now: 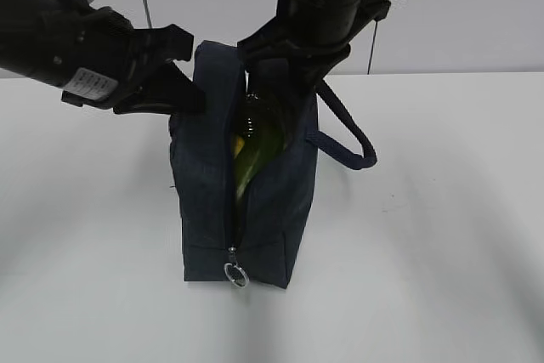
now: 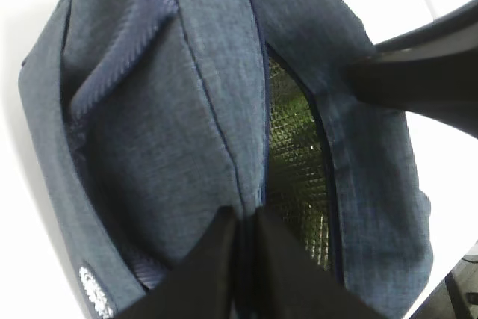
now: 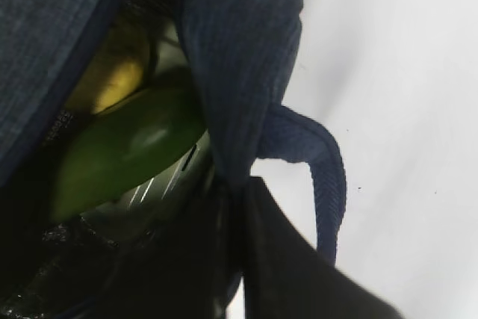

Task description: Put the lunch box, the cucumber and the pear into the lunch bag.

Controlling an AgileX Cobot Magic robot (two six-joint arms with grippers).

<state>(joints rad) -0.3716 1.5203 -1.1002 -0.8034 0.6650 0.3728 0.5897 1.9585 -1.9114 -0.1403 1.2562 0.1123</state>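
The lunch bag (image 1: 255,193) stands upright on the white table (image 1: 442,252), about midway between the left and right edges and well forward of the back edge. Its top zipper is open for most of its length, and the slider with its ring pull (image 1: 235,275) hangs at the near end, low on the side facing the front edge. Through the gap the cucumber (image 1: 255,159) lies lengthwise inside, glossy green, with the yellow pear (image 1: 239,144) tucked against it on the left side. In the right wrist view the cucumber (image 3: 127,151) rests over something pale and clear lower in the bag, too dim to tell what it is, and the pear (image 3: 112,84) sits just behind it. Silvery lining (image 2: 299,177) shows inside the opening.

The left gripper (image 1: 183,95) has its fingers (image 2: 216,267) pinched together on the bag's left top edge, fabric caught between them. The right gripper (image 1: 285,61) comes down from above at the far end, its fingers (image 3: 284,274) closed on the right top edge beside a looped handle (image 1: 348,133) that droops toward the right edge of the table.
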